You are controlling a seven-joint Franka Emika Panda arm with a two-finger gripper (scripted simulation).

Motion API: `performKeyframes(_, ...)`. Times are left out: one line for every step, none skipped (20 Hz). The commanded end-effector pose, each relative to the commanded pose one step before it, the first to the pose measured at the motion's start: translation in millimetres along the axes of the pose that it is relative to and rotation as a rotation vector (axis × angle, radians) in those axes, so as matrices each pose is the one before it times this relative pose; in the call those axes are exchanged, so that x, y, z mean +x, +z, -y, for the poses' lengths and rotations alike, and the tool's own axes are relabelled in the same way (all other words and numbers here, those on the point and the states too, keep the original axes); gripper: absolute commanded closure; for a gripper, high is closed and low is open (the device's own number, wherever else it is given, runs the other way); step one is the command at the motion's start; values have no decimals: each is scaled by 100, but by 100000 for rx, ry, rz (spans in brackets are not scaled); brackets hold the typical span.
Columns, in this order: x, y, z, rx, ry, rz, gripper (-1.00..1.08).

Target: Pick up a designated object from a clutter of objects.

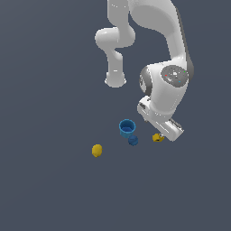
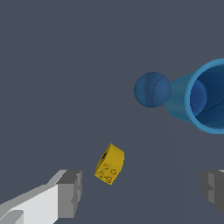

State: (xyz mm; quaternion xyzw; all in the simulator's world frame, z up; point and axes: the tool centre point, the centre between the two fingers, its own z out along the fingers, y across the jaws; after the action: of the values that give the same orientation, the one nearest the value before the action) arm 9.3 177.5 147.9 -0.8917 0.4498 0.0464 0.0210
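The designated object [image 2: 110,164] is a tiny yellow-orange lumpy piece with dark specks, lying on the grey floor. My gripper [image 2: 142,189] hangs over it, open and holding nothing. The piece sits close to one grey fingertip [image 2: 70,191] and far from the other [image 2: 214,186]. In the exterior view the piece [image 1: 157,137] peeks out from under the white hand [image 1: 164,126], and the fingers are hidden there. The rest of the clutter is a bright blue cup [image 1: 127,127], a dark blue ball [image 1: 133,140] and a smooth yellow oval [image 1: 97,150].
In the wrist view the ball [image 2: 152,89] touches or nearly touches the cup [image 2: 205,96], both a short way beyond the piece. The arm's white base post [image 1: 115,80] stands farther back. The yellow oval lies apart toward the exterior view's left.
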Motion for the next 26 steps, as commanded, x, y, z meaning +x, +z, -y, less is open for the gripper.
performKeyframes(-632, 1038, 343, -83, 6494, -553, -92)
performKeyframes(-252, 401, 108, -24, 2526, -268, -92)
performKeyframes(-253, 396, 98, -11, 2523, -291, -92)
performKeyframes(-254, 390, 88, 4, 2520, -313, -92)
performKeyframes(-253, 385, 78, 21, 2518, -335, -92)
performKeyframes(-252, 379, 68, 39, 2516, -356, -92)
performKeyframes(-251, 374, 58, 58, 2511, -375, -92)
performKeyframes(-251, 368, 49, 79, 2507, -394, -92)
performKeyframes(-248, 361, 40, 102, 2504, -411, -92)
performKeyframes(-247, 355, 31, 126, 2500, -428, -92)
performKeyframes(-245, 348, 23, 151, 2496, -443, -92)
performKeyframes(-241, 338, 14, 175, 2463, -451, -92)
performKeyframes(-227, 316, 6, 192, 2346, -441, -92)
performKeyframes(-213, 293, 0, 205, 2216, -426, -92)
performKeyframes(-199, 271, -6, 215, 2085, -409, -92)
performKeyframes(-185, 250, -10, 221, 1954, -389, -92)
performKeyframes(-171, 229, -14, 225, 1826, -368, -92)
performKeyframes(-158, 210, -16, 225, 1696, -345, -92)
performKeyframes(-145, 191, -18, 222, 1569, -321, -92)
performKeyframes(-133, 173, -19, 215, 1440, -296, -92)
performKeyframes(-120, 155, -19, 206, 1313, -271, -92)
performKeyframes(-108, 138, -19, 195, 1187, -245, -92)
performKeyframes(-96, 122, -18, 181, 1061, -220, -92)
performKeyframes(-84, 106, -17, 165, 935, -194, -92)
performKeyframes(-74, 91, -16, 147, 807, -167, -92)
performKeyframes(-61, 76, -13, 127, 685, -142, -92)
